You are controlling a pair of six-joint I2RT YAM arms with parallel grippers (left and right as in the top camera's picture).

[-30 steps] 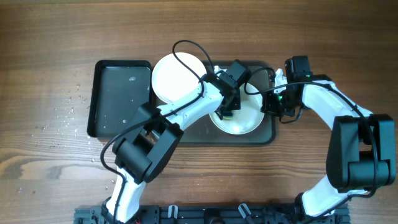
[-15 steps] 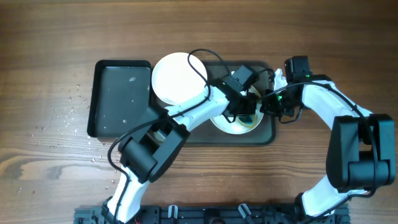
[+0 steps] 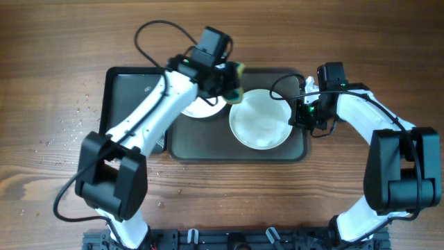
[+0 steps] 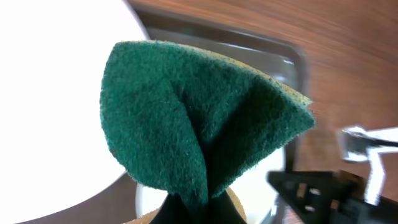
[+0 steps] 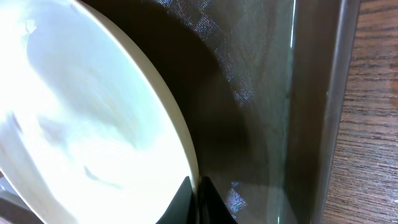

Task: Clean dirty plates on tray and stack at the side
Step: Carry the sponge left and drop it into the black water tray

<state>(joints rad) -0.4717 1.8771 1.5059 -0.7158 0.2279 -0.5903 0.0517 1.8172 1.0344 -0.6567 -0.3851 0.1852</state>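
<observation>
1. Left gripper (image 3: 225, 79): closed on a folded green scouring sponge (image 4: 186, 124), held over the far rim of the tray (image 3: 208, 142). No contact with any plate is seen.
2. Right gripper (image 3: 300, 114): clamped by the fingertips on the right rim of the white plate (image 3: 260, 119), which lies in the tray's right half. Whether its smear is gone cannot be told, as the wrist view is washed out.
3. A second plate (image 3: 202, 109) is mostly hidden under the left arm, at the tray's left end beside the black tray (image 3: 125, 104). How many are stacked there cannot be told.
4. Risk: the rim is held by a thin pinch only. If the plate is lifted, or pressed off-centre by the sponge, it could pivot in the jaws or be dropped.
5. Risk: the sponge is gripped at its fold and mostly unsupported. Under a hard drag it could be pulled out or flipped.
6. Risk: both wrists are near one plate. A collision is possible if the sponge is brought down close to the clamped rim.
7. Risk: the tray's right wall (image 5: 342, 93) is just beside the held rim. A catch is likely if the plate is pulled sideways rather than up.
</observation>
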